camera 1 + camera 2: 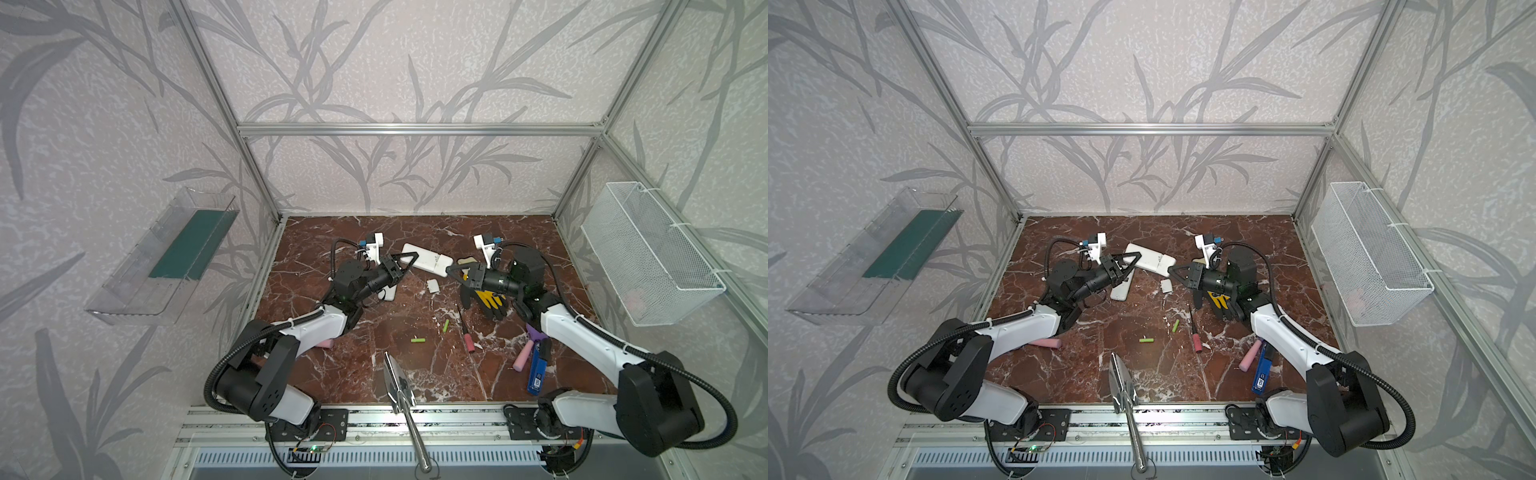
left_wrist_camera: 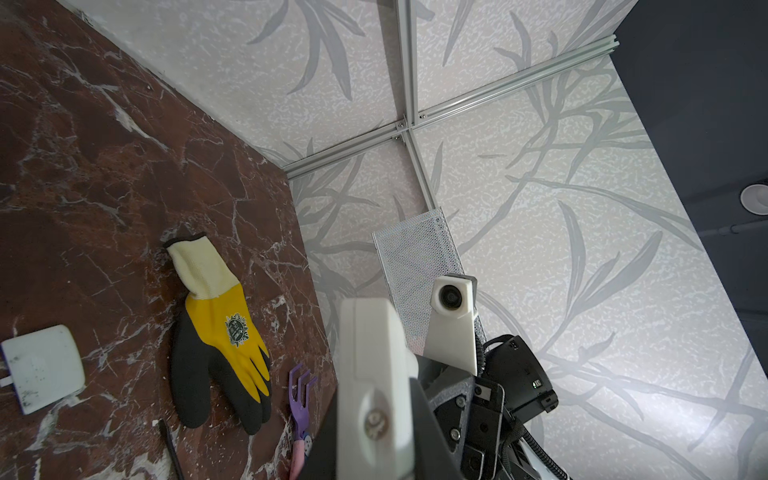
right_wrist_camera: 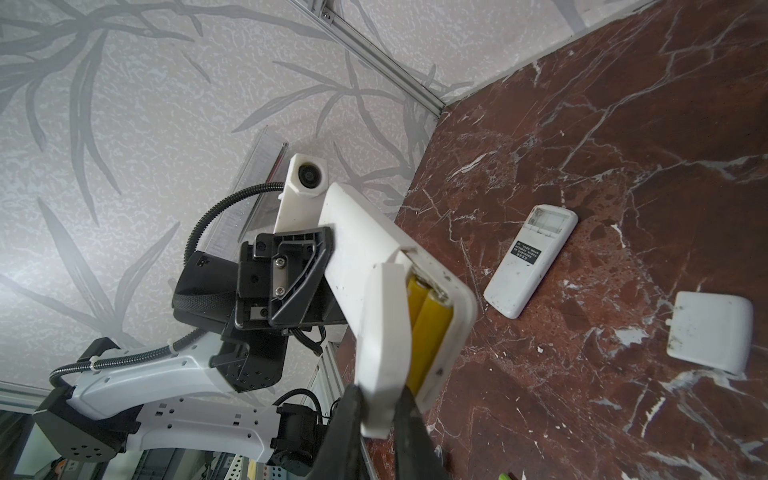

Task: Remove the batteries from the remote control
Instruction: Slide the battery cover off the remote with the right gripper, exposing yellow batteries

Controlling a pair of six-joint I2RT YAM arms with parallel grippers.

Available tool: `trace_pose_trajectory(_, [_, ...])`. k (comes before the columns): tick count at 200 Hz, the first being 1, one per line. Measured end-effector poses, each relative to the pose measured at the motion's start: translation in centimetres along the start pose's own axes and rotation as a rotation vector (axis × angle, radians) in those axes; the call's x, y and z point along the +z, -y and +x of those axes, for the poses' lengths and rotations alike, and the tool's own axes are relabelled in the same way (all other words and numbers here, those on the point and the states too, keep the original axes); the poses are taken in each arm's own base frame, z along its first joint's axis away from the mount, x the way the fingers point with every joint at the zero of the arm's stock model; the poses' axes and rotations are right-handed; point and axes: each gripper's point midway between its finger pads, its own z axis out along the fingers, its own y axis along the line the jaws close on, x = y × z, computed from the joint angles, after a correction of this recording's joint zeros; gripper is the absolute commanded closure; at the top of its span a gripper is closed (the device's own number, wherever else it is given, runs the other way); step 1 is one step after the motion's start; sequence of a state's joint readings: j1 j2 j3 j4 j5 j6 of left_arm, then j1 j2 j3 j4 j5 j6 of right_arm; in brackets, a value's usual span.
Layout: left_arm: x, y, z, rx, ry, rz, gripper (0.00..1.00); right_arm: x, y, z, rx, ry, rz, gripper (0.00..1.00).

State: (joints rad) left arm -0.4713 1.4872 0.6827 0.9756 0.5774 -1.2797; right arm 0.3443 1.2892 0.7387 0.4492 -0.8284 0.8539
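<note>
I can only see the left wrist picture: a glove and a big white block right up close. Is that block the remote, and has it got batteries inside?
Observer: Yes, it's the remote; the right wrist view shows two yellow batteries in its open compartment.
Operator: What's the other claw doing?
Observer: The right gripper is shut on the remote's battery cover, lifted ajar.
Operator: Any batteries out?
Observer: Two green batteries lie loose on the table in both top views.

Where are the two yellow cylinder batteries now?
Yellow batteries: right wrist view, in the open compartment of the white plastic remote, held rear-centre between left gripper and right gripper.
</note>
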Motion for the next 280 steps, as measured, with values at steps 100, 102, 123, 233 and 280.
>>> trace_pose_trajectory(100, [0.1,-0.7,0.7,-0.015,-0.029,-0.027,1.00,0.5,-1.2,0.2,-0.033,-0.022,-0.066,1.00])
trace_pose_trajectory(102, [0.1,-0.8,0.8,-0.016,-0.029,-0.027,1.00,0.5,-1.1,0.2,-0.033,-0.022,-0.067,1.00])
trace_pose_trajectory(123, [0.1,-0.9,0.8,-0.018,-0.030,-0.031,1.00,0.6,-1.1,0.3,-0.033,-0.026,-0.073,1.00])
trace_pose_trajectory(233, [0.1,-1.7,1.8,0.013,-0.070,-0.068,1.00,0.9,-1.5,-0.1,-0.017,-0.022,-0.110,1.00])
trace_pose_trajectory(280, [-0.5,-3.3,2.5,0.050,-0.102,-0.152,1.00,0.7,-1.1,0.3,-0.014,-0.033,-0.081,1.00])
